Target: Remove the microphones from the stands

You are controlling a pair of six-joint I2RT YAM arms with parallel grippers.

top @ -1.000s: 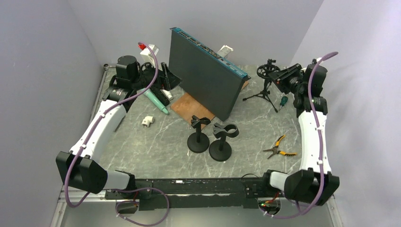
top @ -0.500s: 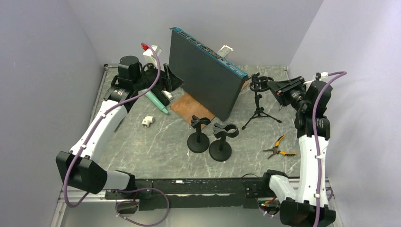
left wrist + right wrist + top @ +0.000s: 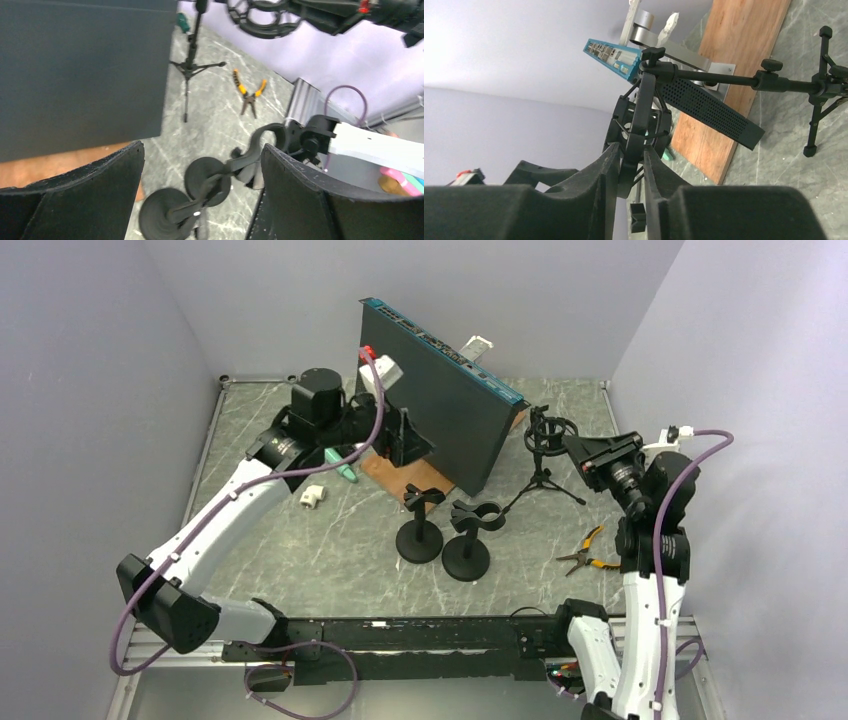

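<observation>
Stand (image 3: pixel 541 475) on tripod legs, its ring mount (image 3: pixel 644 105) clenched by right gripper (image 3: pixel 631 150), left gripper (image 3: pixel 201 150) jaws released, panel (image 3: pixel 704 105) perforations seen only from right wrist, port labels unreadable.

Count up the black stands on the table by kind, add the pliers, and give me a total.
Black round-base clip stands: 2
Black tripod stand with ring mount: 1
Orange-handled pliers: 1
Total: 4
</observation>
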